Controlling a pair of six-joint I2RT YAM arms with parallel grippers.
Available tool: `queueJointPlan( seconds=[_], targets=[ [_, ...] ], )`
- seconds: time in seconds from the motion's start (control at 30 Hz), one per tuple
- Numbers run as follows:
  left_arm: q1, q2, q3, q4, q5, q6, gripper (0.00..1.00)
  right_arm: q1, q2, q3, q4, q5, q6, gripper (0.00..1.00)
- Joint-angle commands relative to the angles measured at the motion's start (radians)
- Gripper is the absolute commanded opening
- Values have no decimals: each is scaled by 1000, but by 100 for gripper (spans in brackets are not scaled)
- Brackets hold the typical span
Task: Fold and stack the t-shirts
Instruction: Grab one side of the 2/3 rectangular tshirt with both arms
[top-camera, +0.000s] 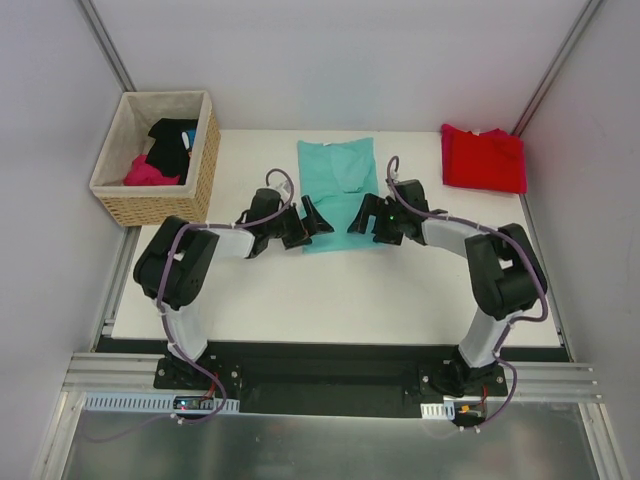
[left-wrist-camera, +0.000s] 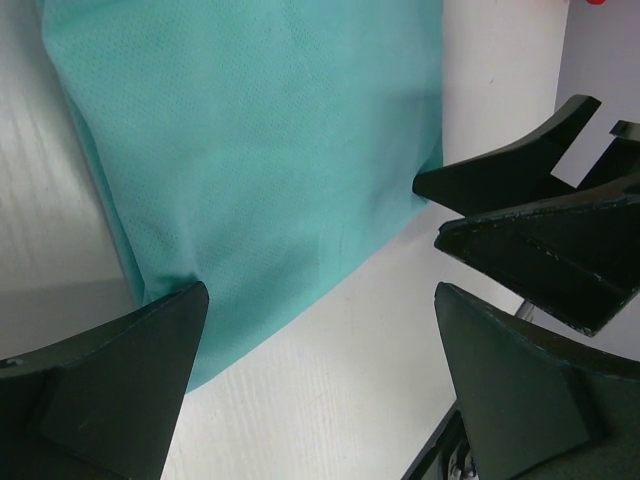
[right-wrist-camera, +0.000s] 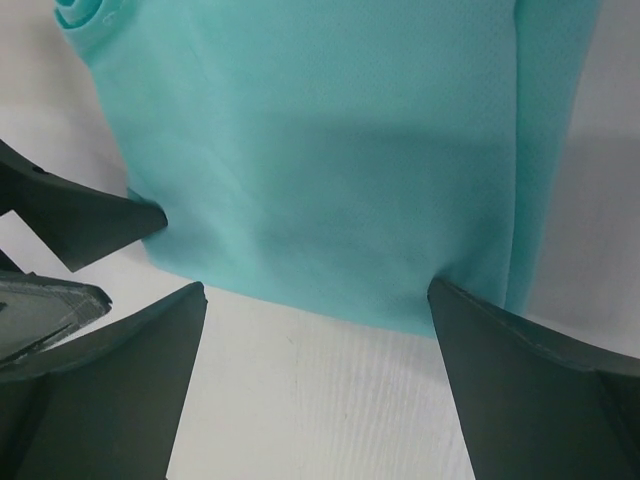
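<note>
My left gripper, right gripper wide, empty, bracketing teal shirt hem for next fold; red shirt folded aside.

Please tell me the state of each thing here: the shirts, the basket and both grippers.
teal t-shirt: folded narrow, lying flat, not held.
red t-shirt: folded, lying at the far right.
basket: holds a black garment and a pink garment.
left gripper: open, empty.
right gripper: open, empty.
</note>
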Motion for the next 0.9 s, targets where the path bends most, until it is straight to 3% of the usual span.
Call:
queueJointPlan(
  seconds=[0.0, 0.37, 0.57, 0.87],
  targets=[
    [-24, -71, -130, 17, -11, -4, 99, 56, -84, -121, -41, 20, 27, 99],
    [-109, -295, -354, 31, -43, -30, 99, 218, -383, -368, -111, 182, 72, 100],
    [-139, -403, -410, -7, -76, -41, 99, 248, -463, -382, -152, 240, 71, 100],
    [-136, -642, -226, -390, -131, 72, 99, 248, -649, -244, -387, 360, -23, 100]
  ],
)
